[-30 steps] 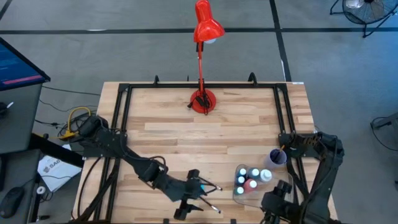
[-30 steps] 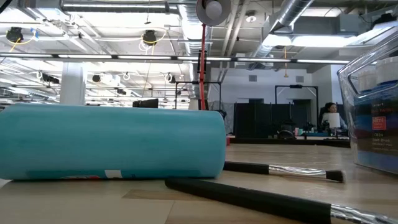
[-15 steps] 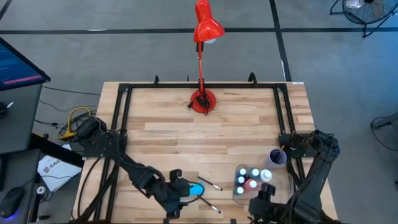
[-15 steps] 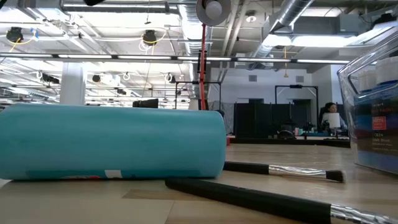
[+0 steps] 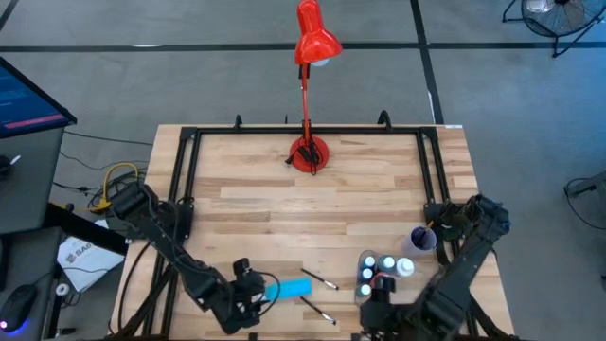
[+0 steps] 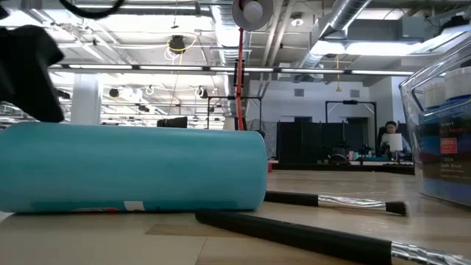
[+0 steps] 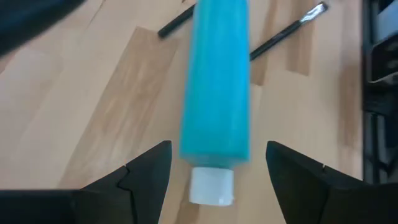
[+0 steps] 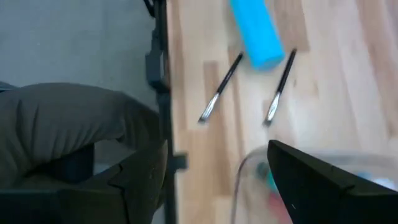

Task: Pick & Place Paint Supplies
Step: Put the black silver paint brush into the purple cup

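At the near edge of the table (image 5: 379, 189) I had the left gripper (image 7: 217, 168) low over the wood, jaws apart and empty, framing the white cap of the teal tube (image 7: 216, 87); I judged this alignment suited a grasp along the tube's width. The tube lay on its side near the middle of the near edge, untouched by either finger. Just beside it, towards the right edge, lay two thin paintbrushes (image 5: 320, 279), near each other but apart, still to be collected. The right gripper (image 8: 217, 168) was moving left by the near edge, just right of the middle, jaws apart and empty, above the clear tray (image 5: 360, 294), which held several white-capped bottles (image 5: 383, 270); I took the tray to be the collection point. A lilac cup (image 5: 422, 239) stood just beyond the tray by the right edge. The red desk lamp (image 5: 310, 152) stood at the middle of the far edge, clear of the work. The right arm covered part of the tray from above, so I could not count its contents, and the low view cut off the tube's cap end.
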